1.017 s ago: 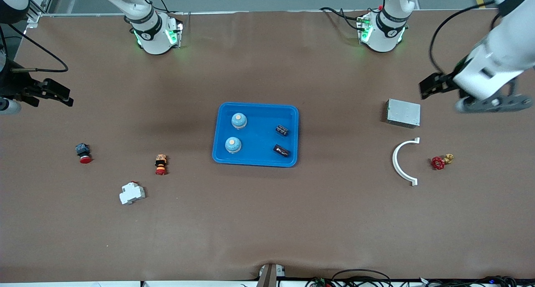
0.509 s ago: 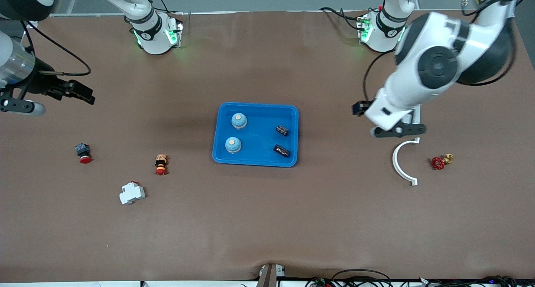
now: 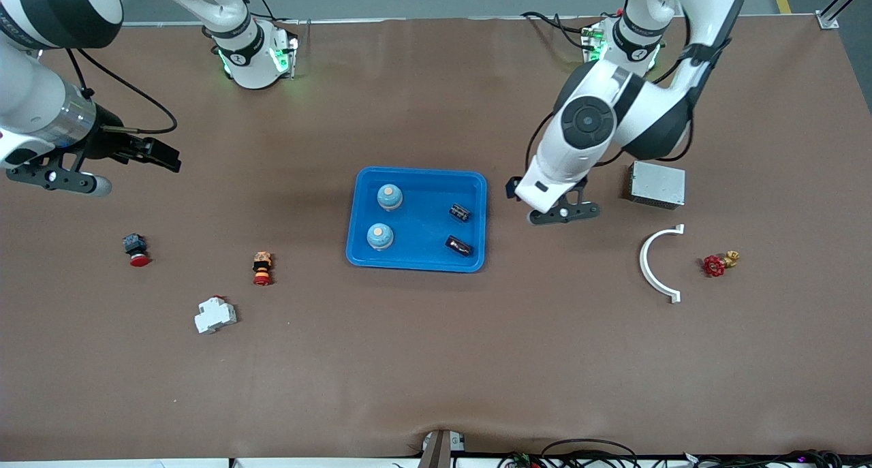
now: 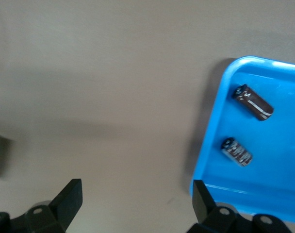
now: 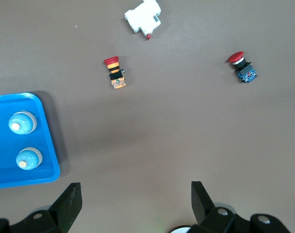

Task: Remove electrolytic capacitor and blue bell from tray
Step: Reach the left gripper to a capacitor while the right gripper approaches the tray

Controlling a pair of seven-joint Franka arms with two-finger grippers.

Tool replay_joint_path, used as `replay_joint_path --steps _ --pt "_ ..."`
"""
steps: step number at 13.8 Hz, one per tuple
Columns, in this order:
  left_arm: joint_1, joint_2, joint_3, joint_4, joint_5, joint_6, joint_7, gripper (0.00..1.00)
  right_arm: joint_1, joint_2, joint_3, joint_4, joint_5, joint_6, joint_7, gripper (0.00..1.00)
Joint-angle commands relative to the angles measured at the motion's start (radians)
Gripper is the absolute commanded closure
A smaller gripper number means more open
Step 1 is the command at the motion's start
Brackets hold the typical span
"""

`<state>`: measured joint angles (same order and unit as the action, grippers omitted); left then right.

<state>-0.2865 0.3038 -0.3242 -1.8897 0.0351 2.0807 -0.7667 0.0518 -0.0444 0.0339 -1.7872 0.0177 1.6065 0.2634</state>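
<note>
Front view: tray (image 3: 417,179) sits mid-table w/ two electrolytic capacitors (image 3: 460,212) on its left-arm side and two blue bells (image 3: 389,196) on its right-arm side. Left gripper (image 3: 563,212) hangs over bare table just beside the tray's edge, jaws released, nothing held; caps lie on their sides, long axes skewed to that rim, so prob a short reach inward plus a wrist turn. Right gripper (image 3: 61,178) is spread wide too, empty, over the table well apart from the tray, so the left arm is nearer
</note>
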Motion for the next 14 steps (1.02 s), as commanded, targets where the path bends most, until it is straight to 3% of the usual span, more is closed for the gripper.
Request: replay_joint_path --steps 1,5,8,11,14 --pt "-0.048 0.073 0.001 0.009 0.017 0.1 -0.15 0.0 0.026 0.018 -0.003 0.003 0.002 0.01 0.024 0.0" --pt "-0.155 0.191 0.01 0.027 0.017 0.24 -0.475 0.07 0.077 0.084 -0.003 0.051 0.002 0.016 0.024 0.0" --pt "-0.189 0.276 0.013 0.112 0.017 0.246 -0.642 0.1 0.121 0.139 -0.003 0.049 0.005 0.033 0.027 0.0" --pt "-0.204 0.325 0.017 0.139 0.019 0.318 -0.8 0.22 0.149 0.162 -0.005 0.037 0.149 0.07 0.095 0.0" --pt "-0.207 0.371 0.016 0.144 0.071 0.367 -0.867 0.29 0.22 0.179 -0.005 0.002 0.151 0.148 0.138 0.0"
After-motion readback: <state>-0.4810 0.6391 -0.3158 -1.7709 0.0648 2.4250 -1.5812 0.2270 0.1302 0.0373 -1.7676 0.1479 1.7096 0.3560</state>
